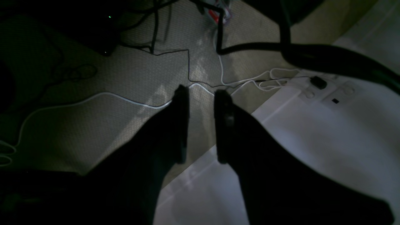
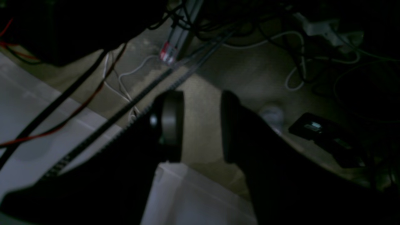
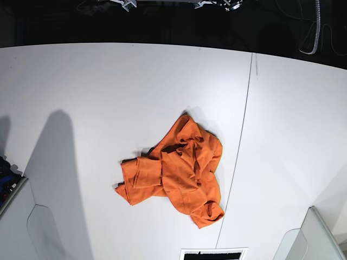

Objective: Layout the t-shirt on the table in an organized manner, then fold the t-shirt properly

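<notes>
The bright orange t-shirt [image 3: 181, 170] lies crumpled in a heap near the middle of the white table [image 3: 108, 92], just left of the dark seam. Parts of both grippers show at the top edge of the base view. In the left wrist view my left gripper [image 1: 202, 92] hangs over the table's edge [image 1: 328, 134] and the carpeted floor, its two dark fingers apart with nothing between them. Seen from the right wrist, my right gripper [image 2: 200, 94] is likewise open and holds nothing, above the floor beside a table corner [image 2: 25, 103]. The shirt is out of both wrist views.
White and black cables [image 1: 93, 97] trail over the carpet beside the table. A black device [image 2: 325, 131] lies on the floor. A thin seam [image 3: 241, 151] crosses the tabletop. Grey panels stand at the near corners [image 3: 309, 238] [image 3: 32, 233].
</notes>
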Motion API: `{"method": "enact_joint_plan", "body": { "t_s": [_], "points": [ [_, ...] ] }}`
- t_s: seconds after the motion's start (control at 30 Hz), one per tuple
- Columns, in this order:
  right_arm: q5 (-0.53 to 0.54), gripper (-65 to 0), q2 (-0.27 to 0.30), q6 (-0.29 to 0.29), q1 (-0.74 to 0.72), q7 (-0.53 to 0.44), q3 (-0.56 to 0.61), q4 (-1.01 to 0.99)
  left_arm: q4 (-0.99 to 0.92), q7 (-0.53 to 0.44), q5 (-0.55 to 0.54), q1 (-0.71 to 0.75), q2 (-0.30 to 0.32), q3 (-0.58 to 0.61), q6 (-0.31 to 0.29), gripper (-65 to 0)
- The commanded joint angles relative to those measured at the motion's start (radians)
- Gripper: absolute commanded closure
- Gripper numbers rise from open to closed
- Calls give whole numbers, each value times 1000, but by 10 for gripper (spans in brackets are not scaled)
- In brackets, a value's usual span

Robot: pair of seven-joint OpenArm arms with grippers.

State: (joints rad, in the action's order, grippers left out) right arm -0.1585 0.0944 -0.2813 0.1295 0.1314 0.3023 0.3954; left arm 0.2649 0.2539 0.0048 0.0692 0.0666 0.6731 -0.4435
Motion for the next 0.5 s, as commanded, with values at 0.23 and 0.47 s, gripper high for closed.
{"method": "enact_joint_plan", "body": {
  "t_s": [0.23, 0.47],
  "points": [
    [-3, -204, 5, -12, 30, -5, 1, 9, 13, -4, 0, 21, 0, 1, -14, -146],
    [-3, -204, 11, -12, 35, -5, 1, 9, 79, -4, 0, 71, 0, 1, -14, -146]
  ]
}}
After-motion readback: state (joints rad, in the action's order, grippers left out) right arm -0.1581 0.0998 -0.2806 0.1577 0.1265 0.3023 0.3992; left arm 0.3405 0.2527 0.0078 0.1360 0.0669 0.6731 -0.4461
